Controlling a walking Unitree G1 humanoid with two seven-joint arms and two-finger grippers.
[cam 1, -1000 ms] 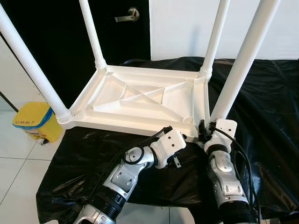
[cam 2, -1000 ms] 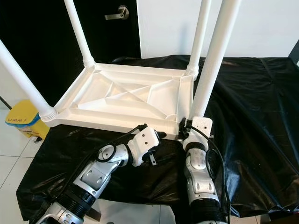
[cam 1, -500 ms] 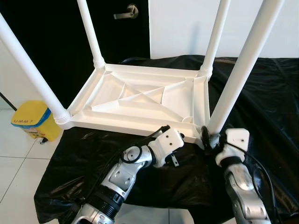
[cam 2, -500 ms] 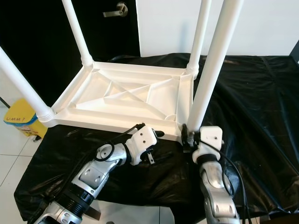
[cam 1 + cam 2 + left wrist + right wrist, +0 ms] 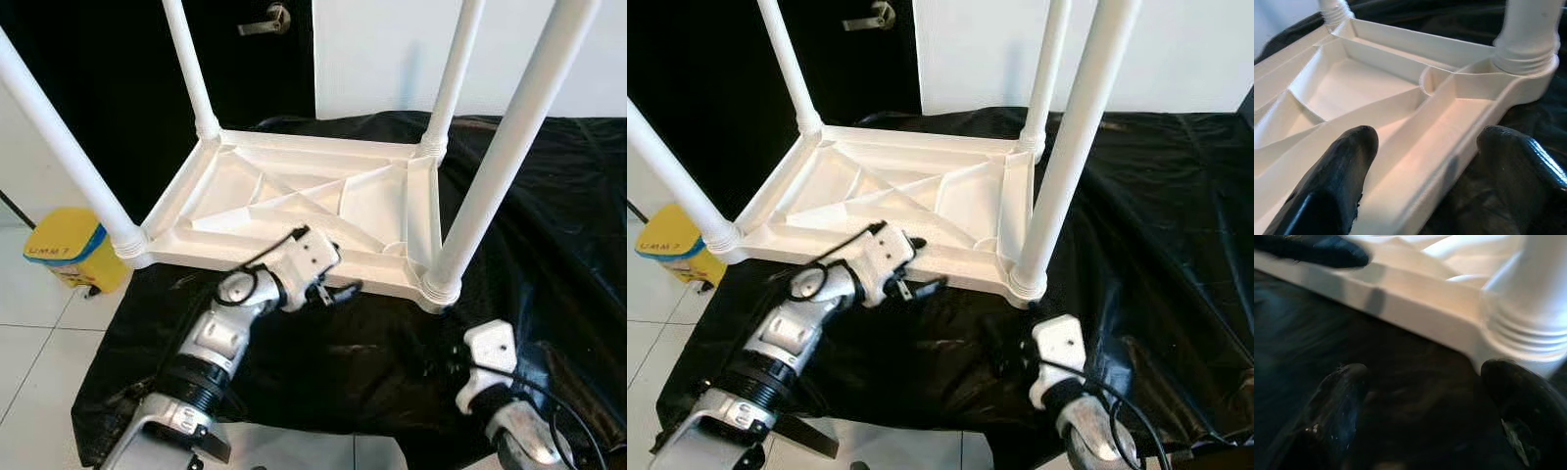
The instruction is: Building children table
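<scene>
**L gripper straddles table's near rim**

Table [image 5: 294, 201] lies upside down on black sheet [image 5: 549, 225], four legs up, long axis running left-right. L gripper [image 5: 1425, 161] is nearer: fingers spread wide, one each side of near rim, well left of near-right leg [image 5: 500, 157]. R gripper [image 5: 1420, 401] sits low, open, holding nothing, just short of that leg's base.

- A black plastic sheet [image 5: 558, 225] is draped, wrinkled and glossy, over the tabletop, hanging down past its near edge.
- A dark door [image 5: 108, 88] stands behind on the left, with a metal lever handle [image 5: 263, 22].
- A plain white wall [image 5: 392, 49] runs to the right of the door.
- The floor [image 5: 39, 333] is pale tile with dark grout lines.
- A yellow bin with a blue band [image 5: 64, 252] sits on the floor near the door.
</scene>
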